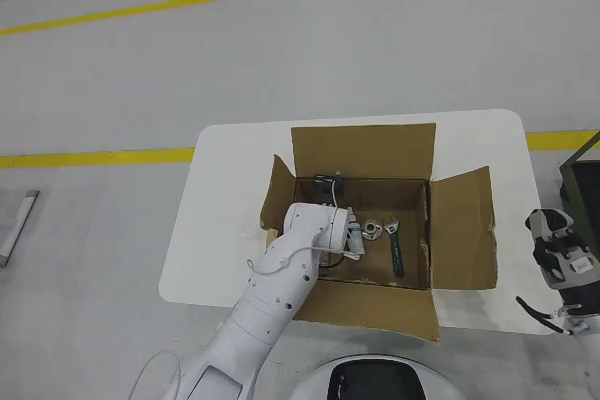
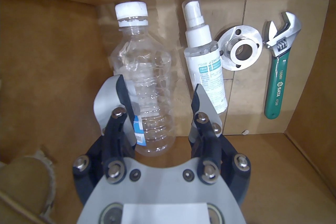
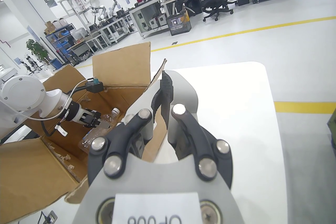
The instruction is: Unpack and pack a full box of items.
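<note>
On the white rounded surface (image 1: 230, 200), the open brown cardboard box (image 1: 460, 230) holds a clear, empty plastic bottle (image 2: 144, 64) lying on the box floor. It looks light, thin-walled, slippery and crushable; take it gently mid-body. The left tool (image 2: 158, 83) gapes astride it, gripping nothing; the right tool (image 3: 170, 83), outside the box, is pinched closed, empty.
</note>
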`<control>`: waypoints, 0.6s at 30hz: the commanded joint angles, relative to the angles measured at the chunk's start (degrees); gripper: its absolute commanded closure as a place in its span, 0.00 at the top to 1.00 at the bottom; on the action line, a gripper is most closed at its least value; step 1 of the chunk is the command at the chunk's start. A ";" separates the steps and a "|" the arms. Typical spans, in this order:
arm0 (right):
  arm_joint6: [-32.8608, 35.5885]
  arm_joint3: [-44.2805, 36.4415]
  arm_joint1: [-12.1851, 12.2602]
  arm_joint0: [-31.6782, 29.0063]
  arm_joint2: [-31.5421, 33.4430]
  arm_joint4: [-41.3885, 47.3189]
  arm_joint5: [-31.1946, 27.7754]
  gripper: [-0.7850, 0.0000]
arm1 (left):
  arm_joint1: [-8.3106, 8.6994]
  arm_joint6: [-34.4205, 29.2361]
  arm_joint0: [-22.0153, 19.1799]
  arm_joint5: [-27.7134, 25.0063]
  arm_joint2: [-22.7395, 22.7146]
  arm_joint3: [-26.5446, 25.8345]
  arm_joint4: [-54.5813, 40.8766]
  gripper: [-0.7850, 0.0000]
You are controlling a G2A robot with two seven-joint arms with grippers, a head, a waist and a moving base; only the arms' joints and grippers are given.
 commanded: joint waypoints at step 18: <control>0.19 -0.36 -0.50 -0.29 -0.25 -0.64 0.47 0.00 | -0.05 -3.68 2.29 -2.01 -1.52 -2.51 2.90 0.82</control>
